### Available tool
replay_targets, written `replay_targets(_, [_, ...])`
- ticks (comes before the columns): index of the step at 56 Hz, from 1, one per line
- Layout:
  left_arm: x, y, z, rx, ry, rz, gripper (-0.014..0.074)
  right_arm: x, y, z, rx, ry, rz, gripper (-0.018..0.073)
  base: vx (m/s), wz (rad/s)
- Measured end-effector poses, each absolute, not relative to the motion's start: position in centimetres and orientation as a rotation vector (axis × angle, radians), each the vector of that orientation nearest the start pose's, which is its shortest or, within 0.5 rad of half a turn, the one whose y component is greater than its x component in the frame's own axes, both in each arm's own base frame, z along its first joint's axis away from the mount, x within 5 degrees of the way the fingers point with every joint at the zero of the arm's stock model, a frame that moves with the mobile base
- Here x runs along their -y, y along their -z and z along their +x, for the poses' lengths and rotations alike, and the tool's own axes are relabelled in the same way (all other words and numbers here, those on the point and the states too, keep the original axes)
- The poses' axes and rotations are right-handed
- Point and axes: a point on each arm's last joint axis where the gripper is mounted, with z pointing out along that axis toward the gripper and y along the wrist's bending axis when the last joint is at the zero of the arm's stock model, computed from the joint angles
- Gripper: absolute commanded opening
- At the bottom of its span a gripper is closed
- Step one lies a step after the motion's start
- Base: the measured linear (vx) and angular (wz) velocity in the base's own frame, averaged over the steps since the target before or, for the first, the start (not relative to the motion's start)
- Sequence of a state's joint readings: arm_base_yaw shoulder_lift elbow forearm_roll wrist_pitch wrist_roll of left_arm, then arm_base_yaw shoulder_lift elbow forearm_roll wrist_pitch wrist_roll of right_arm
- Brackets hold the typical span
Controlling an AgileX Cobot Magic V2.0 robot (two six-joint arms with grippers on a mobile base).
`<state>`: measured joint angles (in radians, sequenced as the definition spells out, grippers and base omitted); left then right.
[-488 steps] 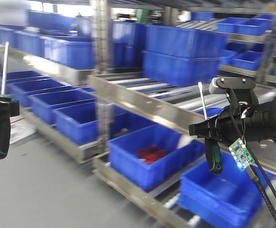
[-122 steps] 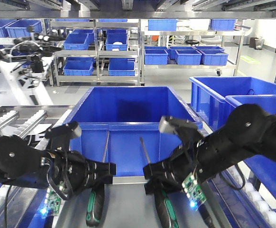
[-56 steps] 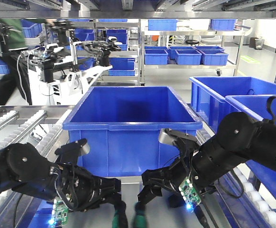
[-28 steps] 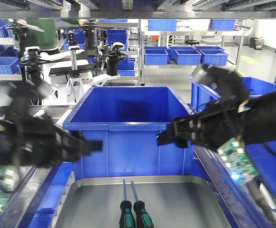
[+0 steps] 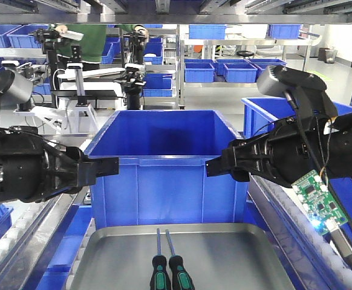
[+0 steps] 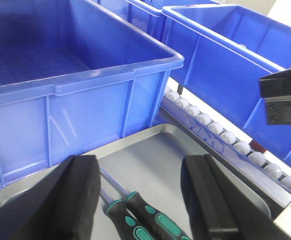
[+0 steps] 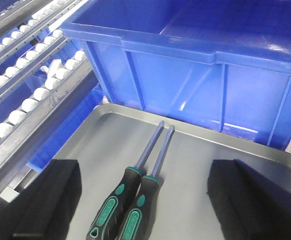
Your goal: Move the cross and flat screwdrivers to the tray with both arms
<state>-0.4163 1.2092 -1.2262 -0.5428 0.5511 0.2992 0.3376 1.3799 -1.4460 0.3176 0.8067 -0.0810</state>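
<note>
1. Now, the big blue bin (image 5: 167, 163) is sitting dead centre behind the tray, open-topped, its front wall just beyond the tray's far rim.
2. The tray (image 5: 236, 254) is lying flat and grey in front of that bin; the right wrist view is showing its rounded far corner and low rim (image 7: 225, 142), and the left wrist view its bare sheet (image 6: 185, 150).
3. The left arm (image 5: 25, 175) is hanging above the tray's left side, its claw (image 5: 100, 167) pointing inward, and in the left wrist view its fingers (image 6: 78, 192) are standing wide apart with nothing between them.
4. The right arm (image 5: 303, 148) is hovering over the tray's right side, its claw (image 5: 215, 167) facing the other one; its fingers (image 7: 60, 192) are spread wide and gripping nothing, and a green circuit board (image 5: 316, 196) is dangling under the wrist.
5. The two screwdrivers are lying on the tray side by side, handles touching, shafts pointing toward the bin: the left screwdriver (image 5: 158, 266) and the right screwdriver (image 5: 177, 269), both near the tray's front middle.
6. Which one is cross and which flat, I cannot tell; the tips are too small.
</note>
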Motion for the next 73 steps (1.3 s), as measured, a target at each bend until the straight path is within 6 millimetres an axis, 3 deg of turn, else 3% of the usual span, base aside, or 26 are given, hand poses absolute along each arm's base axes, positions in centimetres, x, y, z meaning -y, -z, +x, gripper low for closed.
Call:
replay_targets(8, [12.3, -40.8, 22.8, -1.945, 0.568, 0.451, 0.0401, -11.9, -41.5, 27.7, -2.202, -0.517, -0.346, 0.0585, 0.00, 0.00])
replay_targets(15, [10.3, -39.2, 20.6, -1.877, 0.466, 0.416, 0.0211, -11.9, -41.5, 27.7, -2.202, -0.517, -0.346, 0.0585, 0.00, 0.00])
replay_targets(24, [6.3, -34.9, 16.7, -1.825, 0.358, 0.285, -0.0010, -11.9, -41.5, 27.7, -2.202, -0.517, -0.346, 0.0585, 0.00, 0.00])
replay_targets(33, [3.1, -28.7, 11.9, -1.826, 0.219, 0.210, -0.0005, -11.9, -41.5, 27.7, -2.202, -0.517, -0.346, 0.0585, 0.00, 0.00])
replay_targets(49, [1.0, -20.0, 7.0, -1.752, 0.143, 0.061, -0.0004, -11.9, -41.5, 27.7, -2.202, -0.517, -0.346, 0.0585, 0.00, 0.00])
replay_targets(58, [0.6, -19.5, 5.7, -1.619, 0.168, -0.029, -0.0004, -11.9, -41.5, 27.6, -2.204, -0.515, -0.347, 0.0585, 0.00, 0.00])
replay_targets(73, [0.5, -19.1, 5.6, -1.657, 0.150, -0.034, -0.0004, -11.8, -41.4, 27.5, -2.221, -0.512, -0.355, 0.0585, 0.00, 0.00])
